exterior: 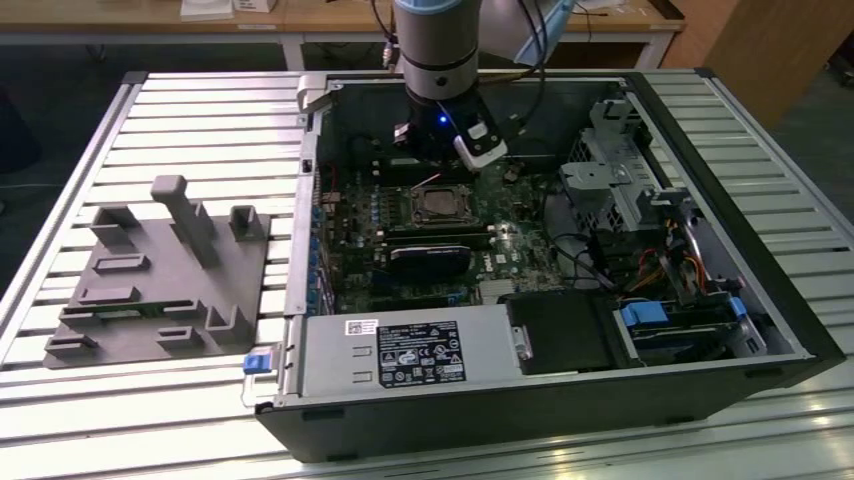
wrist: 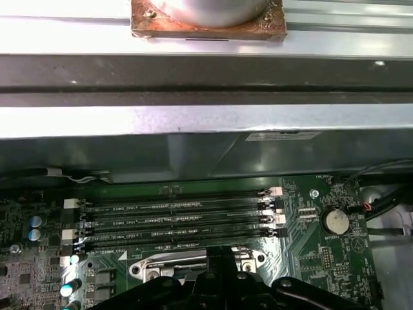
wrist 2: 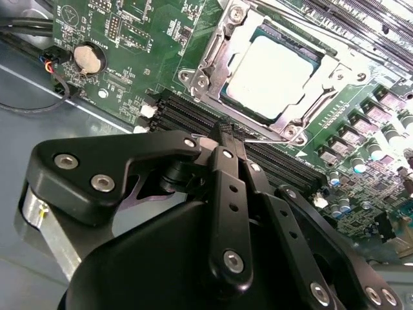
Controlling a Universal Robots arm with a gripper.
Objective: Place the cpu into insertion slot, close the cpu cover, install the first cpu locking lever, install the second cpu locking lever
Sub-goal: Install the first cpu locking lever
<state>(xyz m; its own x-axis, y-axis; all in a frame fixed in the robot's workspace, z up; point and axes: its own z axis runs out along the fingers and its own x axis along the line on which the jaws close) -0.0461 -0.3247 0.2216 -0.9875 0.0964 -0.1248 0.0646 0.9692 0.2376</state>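
Note:
The cpu [wrist 2: 271, 72], a flat square with a dull silver top, lies in the insertion slot [exterior: 438, 207] on the green motherboard. The cpu cover [wrist 2: 216, 55], a metal frame with a square window, lies flat around the chip. In the second wrist view my gripper [wrist 2: 227, 132] has its black fingers pressed together, and the tips sit just beside the socket's edge, over the memory slots. Nothing shows between them. In the exterior view the gripper [exterior: 441, 172] hangs just behind the socket. In the first wrist view its closed tips [wrist: 222, 255] are at the socket's rim.
The open computer case [exterior: 787, 340] stands on a slatted metal table. In it are a grey power-supply box [exterior: 400, 352], a black card [exterior: 430, 262], cables at the exterior view's right [exterior: 667, 265], memory slots [wrist: 174, 219] and a coin battery [wrist: 335, 221]. A grey fixture [exterior: 160, 275] lies outside.

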